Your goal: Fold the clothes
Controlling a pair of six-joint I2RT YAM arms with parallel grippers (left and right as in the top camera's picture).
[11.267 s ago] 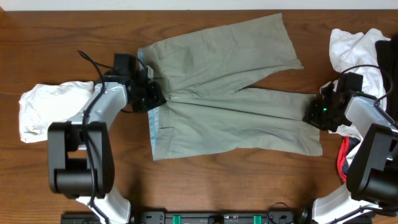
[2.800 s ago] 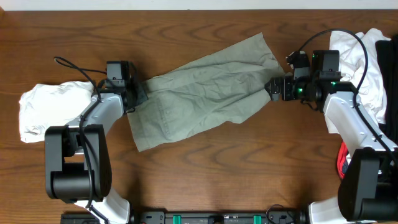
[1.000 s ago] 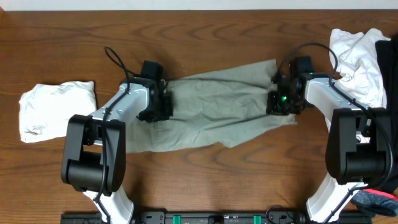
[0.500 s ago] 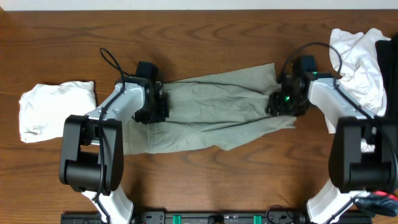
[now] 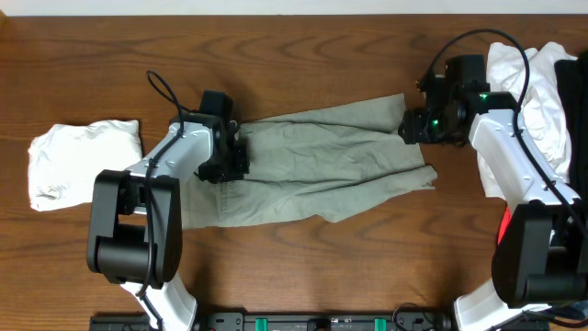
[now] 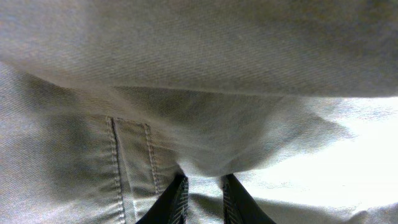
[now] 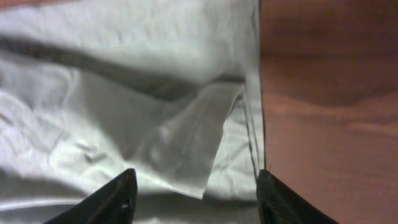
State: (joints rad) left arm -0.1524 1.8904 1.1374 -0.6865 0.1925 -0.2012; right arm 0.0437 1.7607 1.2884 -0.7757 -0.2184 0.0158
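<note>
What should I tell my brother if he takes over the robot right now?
Left hand: part open, resting on the khaki shorts at their waist end.
Right hand: open, holding nothing, over the leg hems.
The shorts lie across the middle of the table, folded lengthwise into a long band.
White garment sits at the left; a rumpled pile waits at the right.
Left to do: fold the shorts across, then the pile.

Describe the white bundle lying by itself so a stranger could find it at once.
Start at the wooden table with the khaki shorts spread across its middle. At the table's left end, the white bundle lies alone on bare wood, unlike the white cloth heaped against a black garment at the right end.
</note>
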